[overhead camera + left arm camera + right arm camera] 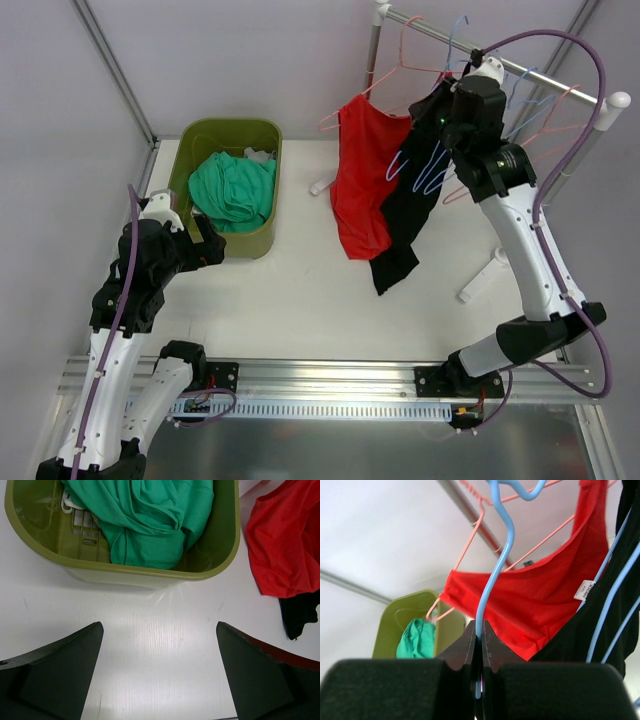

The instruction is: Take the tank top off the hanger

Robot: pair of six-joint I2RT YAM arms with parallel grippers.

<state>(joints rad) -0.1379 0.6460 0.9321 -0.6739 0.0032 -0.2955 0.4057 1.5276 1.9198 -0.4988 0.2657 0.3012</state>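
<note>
Hiding the black tank top's (400, 240) shoulders at 1 o'clock, right hand (479, 626) is pinched tight on blue hanger (492, 573); red tank top (358, 180) adjacent. Left hand (159, 630) gapes wide, empty, beside olive basket (150, 575).

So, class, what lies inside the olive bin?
A crumpled green garment fills most of the bin, with a scrap of white beside it. Whatever lies beneath the garment is covered.

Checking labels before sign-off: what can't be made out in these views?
- Top view: right claw, hidden behind the right arm.
- Top view: shoulders of the black tank top, covered by that arm.
- Right wrist view: label on the red tank top, too small to read.
</note>
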